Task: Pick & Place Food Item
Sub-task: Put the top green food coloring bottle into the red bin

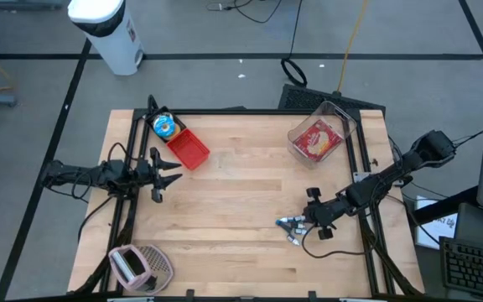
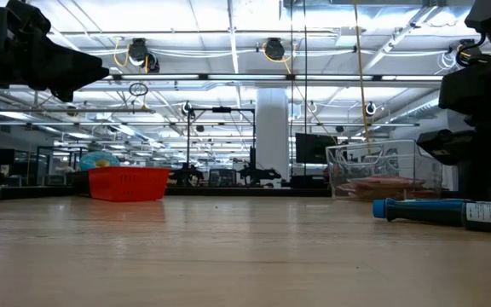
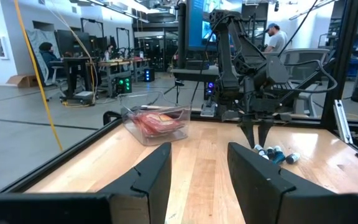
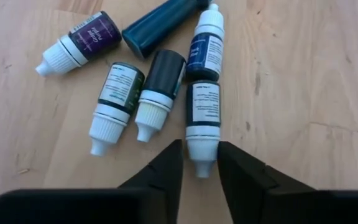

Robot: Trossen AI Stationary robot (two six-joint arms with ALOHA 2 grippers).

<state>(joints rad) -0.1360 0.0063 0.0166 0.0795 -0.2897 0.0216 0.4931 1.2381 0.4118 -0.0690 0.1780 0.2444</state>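
A: Right gripper (image 4: pixel 199 167)?
B: Lower centre of wrist frame, fingers narrowed around the cap end of one small dropper bottle (image 4: pixel 202 122); can't tell if it's truly gripped. Bottle cluster (image 1: pixel 290 226) sits lower right in the high view.
A: Left gripper (image 1: pixel 168 171)?
B: Mid-left, jaws partly apart, holding nothing (idle).
A: Other stuff?
B: Clear bin (image 1: pixel 321 137) upper right w/ red packet; red basket (image 1: pixel 189 150) upper left.

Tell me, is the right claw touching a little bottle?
Touching. The right wrist view shows the right claw with both fingers pressed against one small bottle at its white cap.
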